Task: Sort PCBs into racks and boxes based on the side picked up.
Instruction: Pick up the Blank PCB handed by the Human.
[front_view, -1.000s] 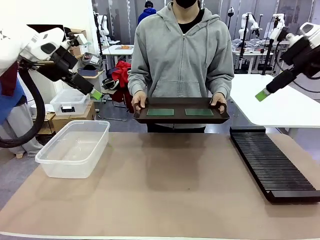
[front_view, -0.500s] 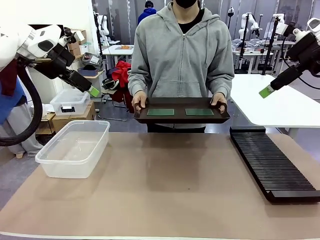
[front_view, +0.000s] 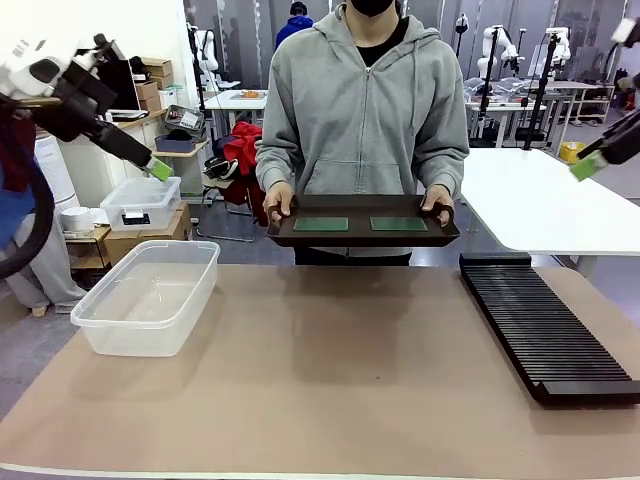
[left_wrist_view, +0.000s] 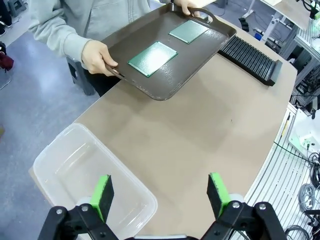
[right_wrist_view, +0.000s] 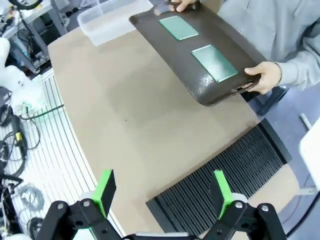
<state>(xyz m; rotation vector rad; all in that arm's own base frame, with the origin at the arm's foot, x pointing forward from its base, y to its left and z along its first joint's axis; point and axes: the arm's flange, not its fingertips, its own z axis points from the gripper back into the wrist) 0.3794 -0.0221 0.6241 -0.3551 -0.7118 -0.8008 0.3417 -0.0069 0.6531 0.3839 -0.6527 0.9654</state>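
A person at the far side holds a dark brown handled tray (front_view: 362, 236) with both hands. Two green PCBs lie flat on it, one on the left (front_view: 321, 224) and one on the right (front_view: 398, 224); they also show as PCBs (left_wrist_view: 153, 58) (left_wrist_view: 188, 31) in the left wrist view and PCBs (right_wrist_view: 178, 27) (right_wrist_view: 215, 63) in the right wrist view. The clear tub (front_view: 148, 296) sits at the table's left, the black slotted rack (front_view: 545, 326) at its right. My left gripper (left_wrist_view: 161, 194) is open, high above the tub. My right gripper (right_wrist_view: 162, 193) is open, high over the rack (right_wrist_view: 222, 187).
A smaller lidded clear box (front_view: 140, 203) stands on cardboard boxes beyond the table's left edge. A white table (front_view: 550, 205) lies behind the rack. The brown tabletop (front_view: 330, 380) stretches between tub and rack.
Both arms have pulled outward and upward, the left gripper toward the picture's left edge and the right gripper toward its right edge. The person and the tray have stayed still.
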